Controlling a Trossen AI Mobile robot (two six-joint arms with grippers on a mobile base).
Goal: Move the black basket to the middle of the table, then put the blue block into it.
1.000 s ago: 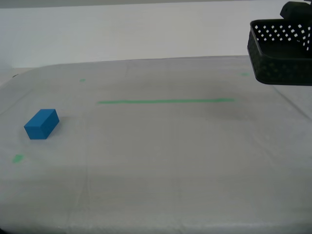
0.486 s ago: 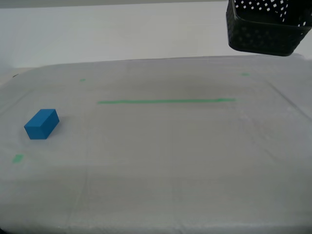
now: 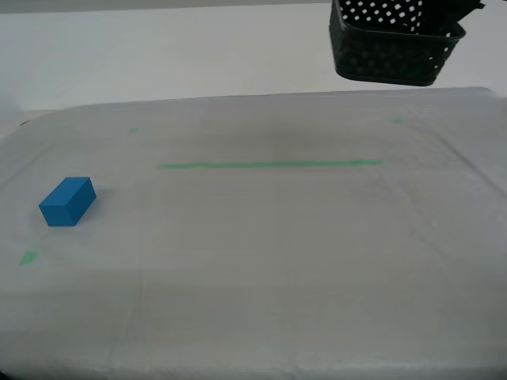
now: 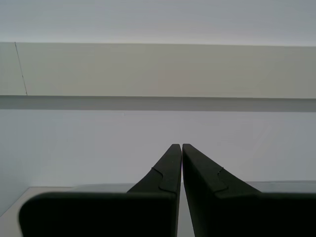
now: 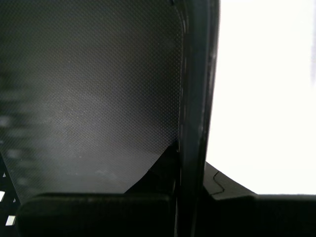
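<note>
Gripping the black basket (image 3: 392,49) wall, my first end effector (image 5: 192,163) holds it aloft — second end effector (image 4: 181,148) pressed together.

The black basket (image 3: 390,43) hangs in the air at the upper right of the exterior view, clear of the tabletop (image 3: 277,237), its low perforated walls a little tilted and its top cut off by the frame edge. My first claw (image 5: 190,163) is clamped on one wall of it. The blue block (image 3: 68,201), a small bright rectangular piece, lies flat on the tabletop at the exterior view's left, well apart from the basket.
</note>
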